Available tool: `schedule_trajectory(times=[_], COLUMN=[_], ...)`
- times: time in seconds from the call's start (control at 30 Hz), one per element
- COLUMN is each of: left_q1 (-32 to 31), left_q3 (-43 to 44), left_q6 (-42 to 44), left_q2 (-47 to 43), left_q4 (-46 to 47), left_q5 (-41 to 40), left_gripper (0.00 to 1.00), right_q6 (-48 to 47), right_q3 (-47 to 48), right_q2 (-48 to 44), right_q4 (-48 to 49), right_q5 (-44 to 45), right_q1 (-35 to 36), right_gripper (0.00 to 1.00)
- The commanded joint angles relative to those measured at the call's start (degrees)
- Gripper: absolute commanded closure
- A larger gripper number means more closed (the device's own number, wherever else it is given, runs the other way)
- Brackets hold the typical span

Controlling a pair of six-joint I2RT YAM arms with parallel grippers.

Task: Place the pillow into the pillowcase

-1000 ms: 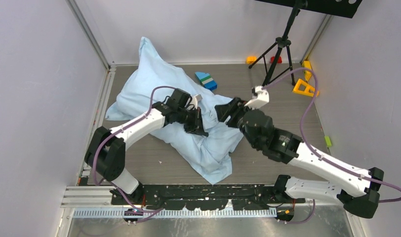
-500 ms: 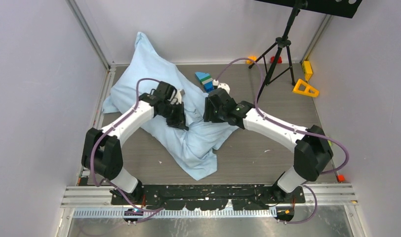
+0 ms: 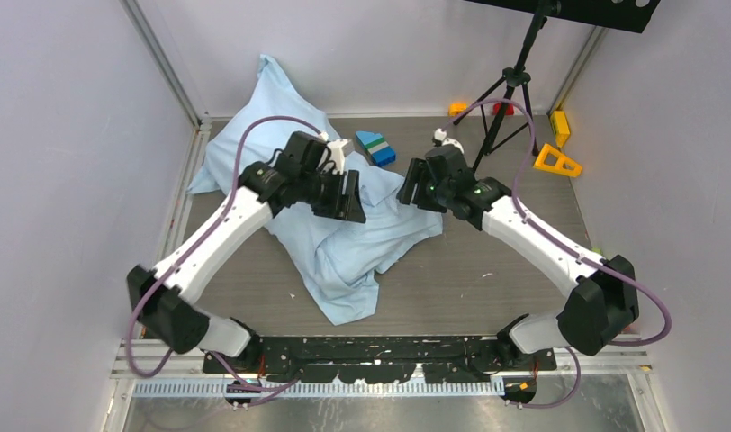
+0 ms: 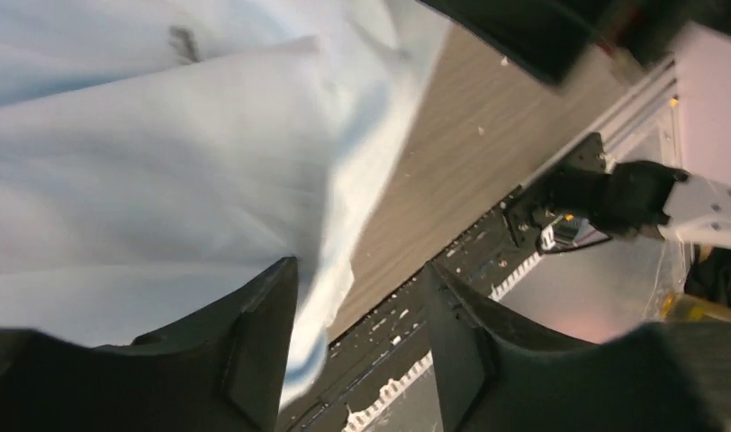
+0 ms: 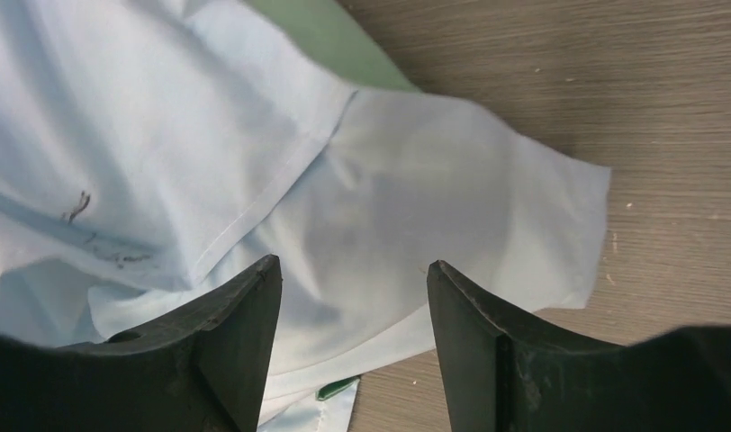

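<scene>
The light-blue pillowcase (image 3: 344,256) lies wrinkled on the table, from the back left corner down to the front middle. It bulges at the back left; no white pillow shows in any view. My left gripper (image 3: 348,193) hovers open over the cloth's middle. In its wrist view the pillowcase (image 4: 164,162) hangs beside the left finger, and nothing is between the fingers of the left gripper (image 4: 360,265). My right gripper (image 3: 411,191) stands open well above the cloth's right edge. Below the right gripper (image 5: 353,265) the pillowcase (image 5: 164,135) shows a mint-green face (image 5: 335,40).
Blue-green toy blocks (image 3: 375,148) sit behind the grippers. A black tripod (image 3: 510,90) stands at the back right, with a yellow triangle (image 3: 555,162), a yellow block (image 3: 560,121) and small orange and red pieces near it. Walls close in left, back and right.
My left gripper has opened and let go of the cloth, shifting up and back. The right gripper has come down over the cloth. The pillowcase has slumped flatter.
</scene>
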Motion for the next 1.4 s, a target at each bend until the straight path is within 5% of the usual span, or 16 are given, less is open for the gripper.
schedule_trajectory(times=[0.0,0.17,0.47,0.77,1.17,1.37], left_q1=[-3.1,-11.2,-27.2,-27.3,-19.3,-15.9], left_q3=[0.7,-8.5,-33.0,-49.3,-49.4,-49.0], left_q6=[-2.8,-9.8,-30.9,-42.4,-35.5,-33.0], left_q2=[-12.2,-21.9,-35.4,-43.8,-40.9,-41.1], left_q4=[-3.3,-9.1,-10.4,-2.9,-0.2,-0.9], left_q5=[-4.3,-12.2,-24.1,-34.0,-28.4,-25.5], left_gripper=[0.4,0.29,0.3,0.31,0.3,0.31], right_q6=[-2.0,-2.6,-8.8,-16.8,-18.7,-17.7], right_q3=[0.9,-1.9,0.1,5.6,4.4,6.3], right_q2=[-4.0,-5.1,-2.2,8.7,13.2,14.9], right_q4=[0.8,5.1,8.6,13.7,19.5,18.7], right_q5=[-5.7,-12.4,-14.0,-21.2,-33.4,-38.8], right_q1=[-6.2,-9.6,-9.6,-10.9,-13.8,-14.4], right_gripper=[0.34,0.26,0.21,0.2,0.26,0.45])
